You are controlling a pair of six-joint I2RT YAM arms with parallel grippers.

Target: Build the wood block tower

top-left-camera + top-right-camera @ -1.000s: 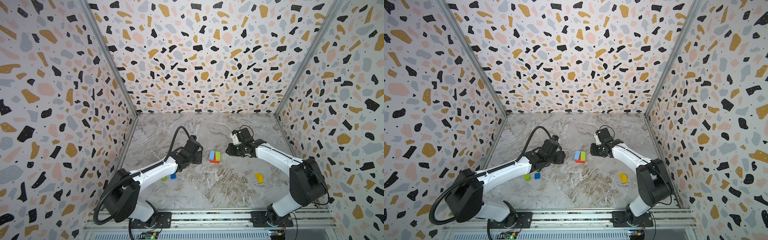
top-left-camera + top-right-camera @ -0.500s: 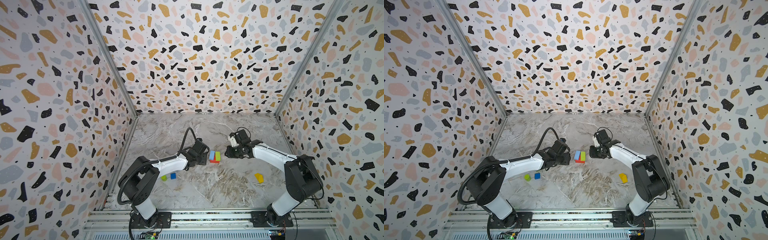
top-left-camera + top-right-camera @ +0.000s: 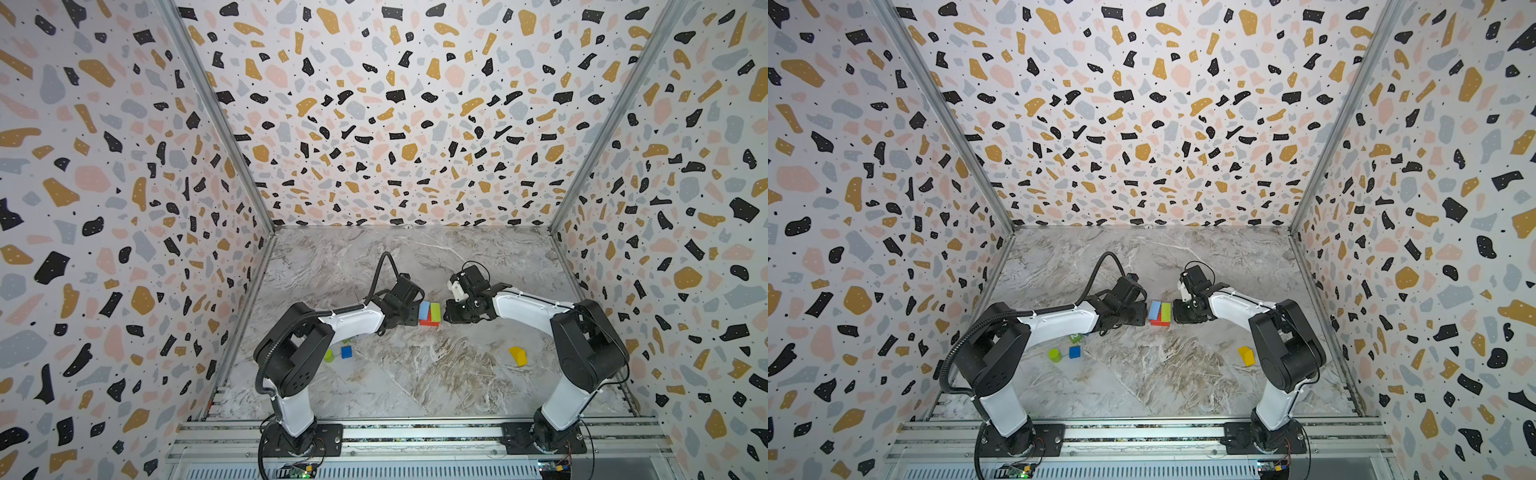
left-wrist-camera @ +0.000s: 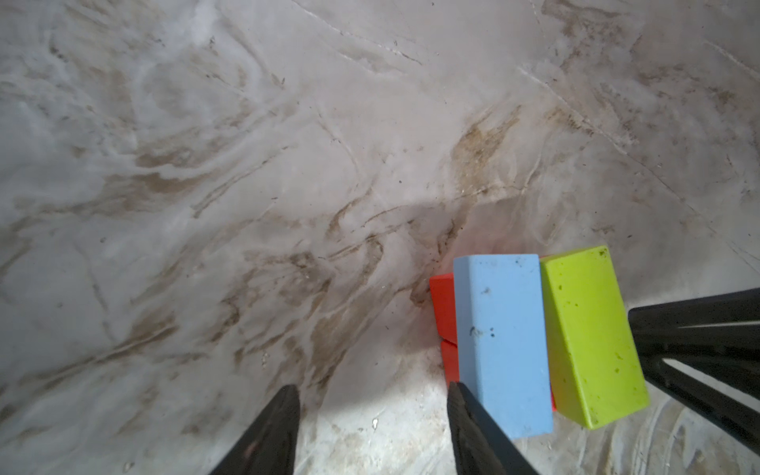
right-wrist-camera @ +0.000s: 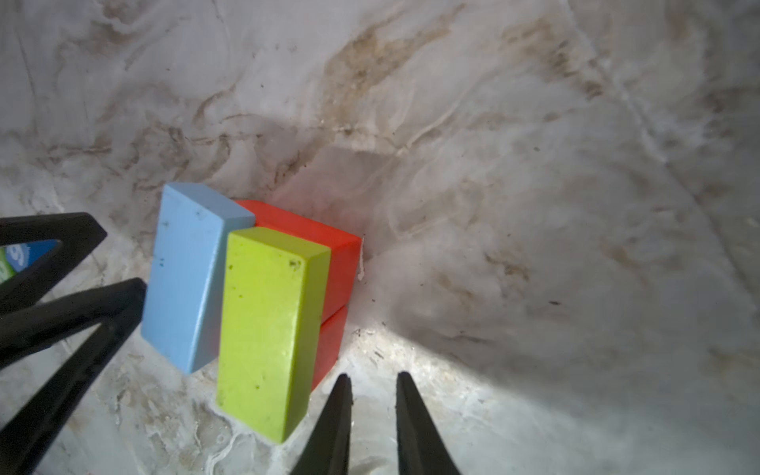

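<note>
The wood block tower stands mid-table as two red slabs (image 3: 429, 323) with a light blue bar (image 3: 424, 310) and a lime bar (image 3: 435, 311) lying side by side on top. My left gripper (image 4: 371, 386) is open and empty, low on the stack's left, with one finger against the blue bar (image 4: 501, 341). My right gripper (image 5: 373, 375) is shut and empty, just off the lime bar (image 5: 267, 325) and red slabs (image 5: 333, 263) on the right. In both top views the grippers (image 3: 1140, 318) (image 3: 1177, 316) flank the stack.
A lime cylinder (image 3: 328, 355) and a blue cube (image 3: 346, 352) lie front left, near the left arm. A green cube (image 3: 1075, 338) shows partly under that arm. A yellow wedge (image 3: 518, 355) lies front right. Patterned walls enclose three sides.
My left arm has reached further in, bringing its gripper up to the stack's left side, jaws slightly narrower. My right gripper has come down closer to the stack's right side.
</note>
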